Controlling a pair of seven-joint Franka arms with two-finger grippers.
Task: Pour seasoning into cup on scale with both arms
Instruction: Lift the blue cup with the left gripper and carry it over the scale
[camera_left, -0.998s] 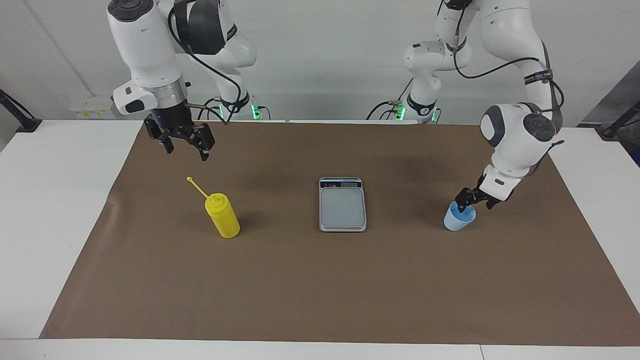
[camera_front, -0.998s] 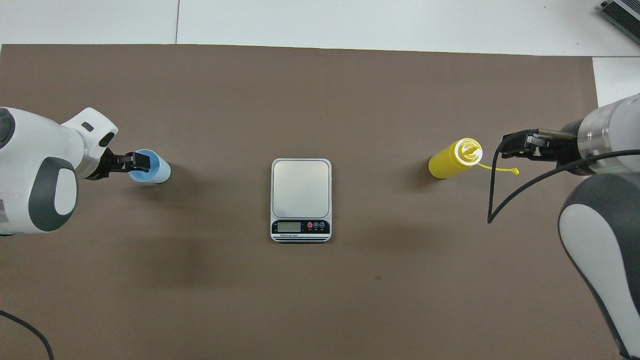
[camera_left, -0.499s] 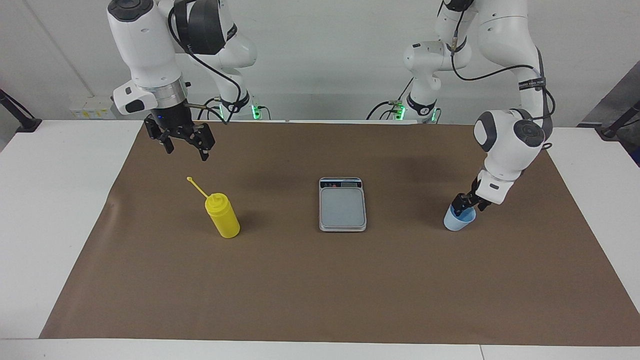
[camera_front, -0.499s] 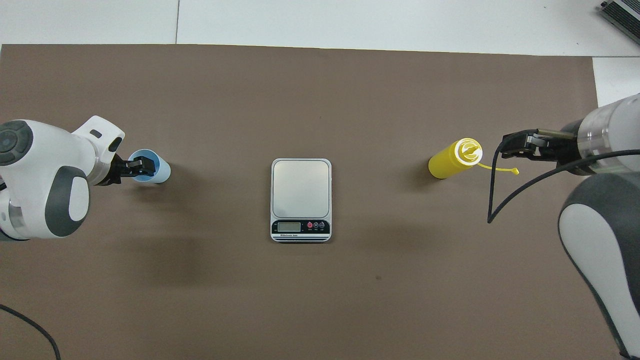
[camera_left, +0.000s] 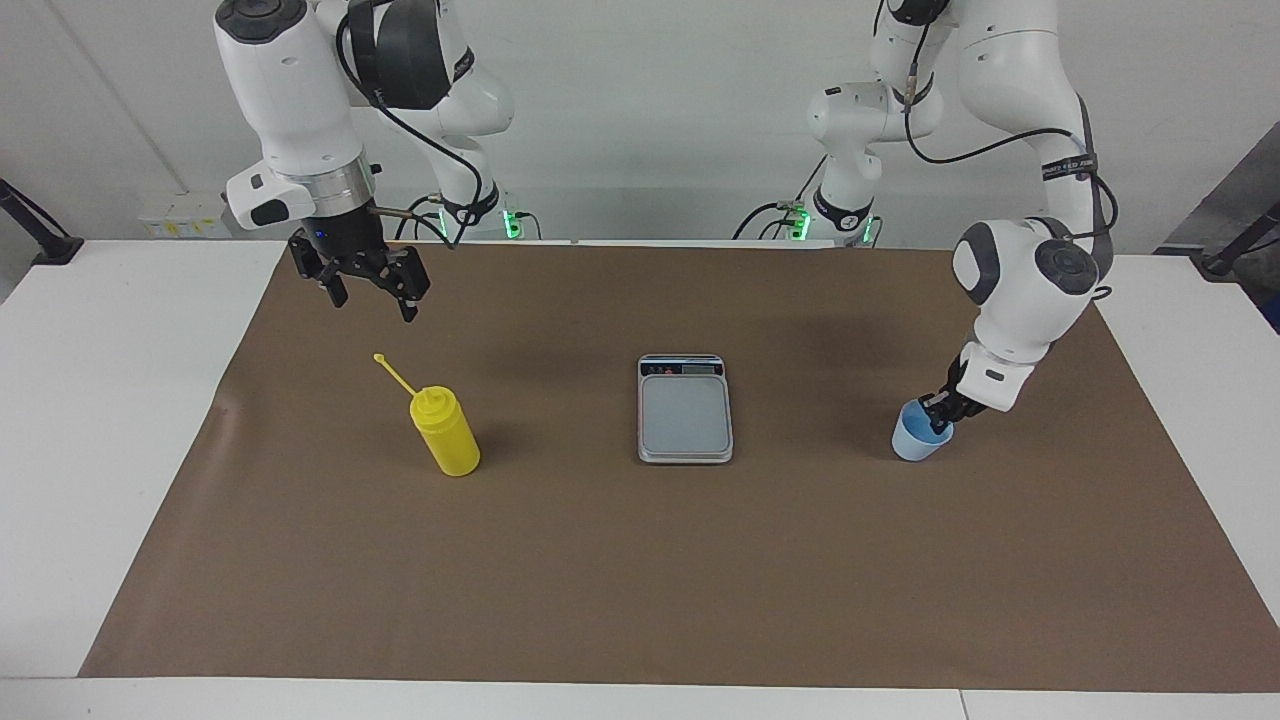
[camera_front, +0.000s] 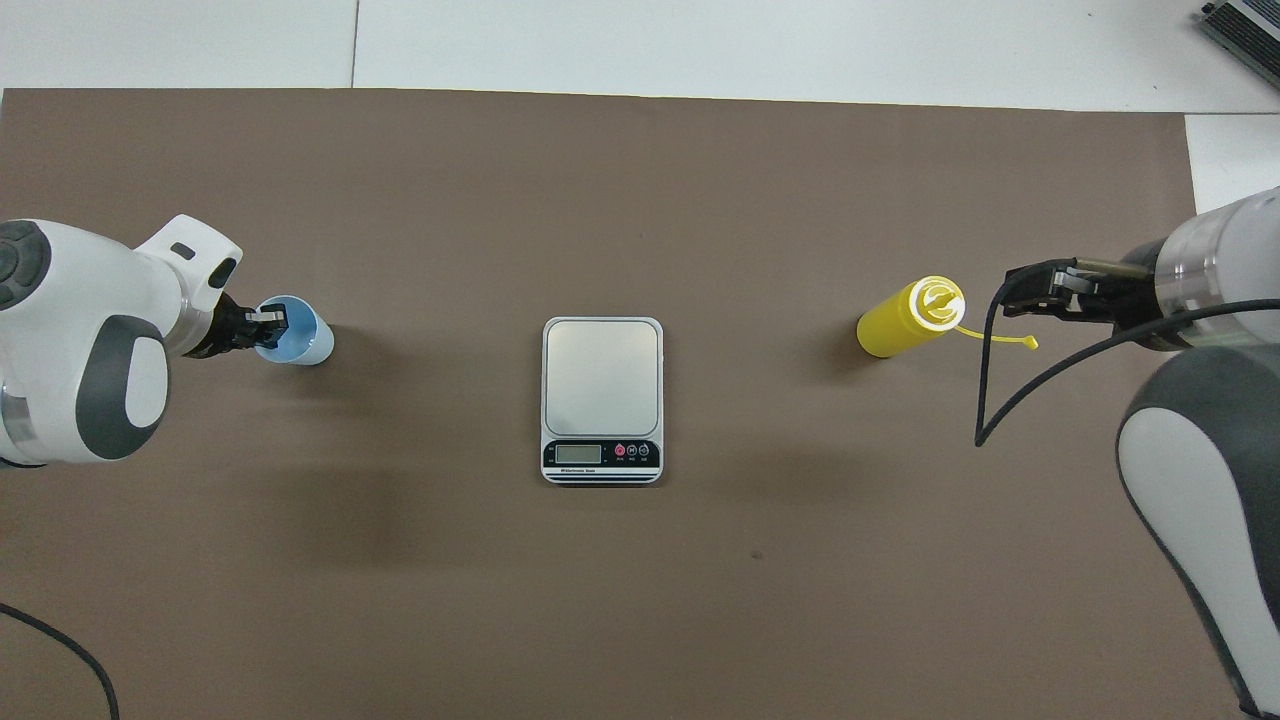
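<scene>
The pale blue cup (camera_left: 915, 443) (camera_front: 305, 343) stands on the brown mat toward the left arm's end of the table. My left gripper (camera_left: 938, 418) (camera_front: 266, 326) is shut on the cup's rim, one finger inside it and one outside. The silver-grey scale (camera_left: 685, 415) (camera_front: 601, 375) lies mid-table with a bare plate. The yellow seasoning bottle (camera_left: 447, 435) (camera_front: 900, 325) stands upright toward the right arm's end, its cap stick sticking out. My right gripper (camera_left: 375, 303) (camera_front: 1012, 296) hangs open over the mat beside that stick, holding nothing.
A brown mat (camera_left: 640, 560) covers most of the white table (camera_left: 110, 420). A black cable (camera_front: 985, 400) loops down from the right arm's wrist. A dark box corner (camera_front: 1245, 25) shows at the table's edge farthest from the robots.
The left gripper's fingers have shut on the cup's rim, and its wrist has shifted a little. The cup has nudged slightly. The right arm has stayed still.
</scene>
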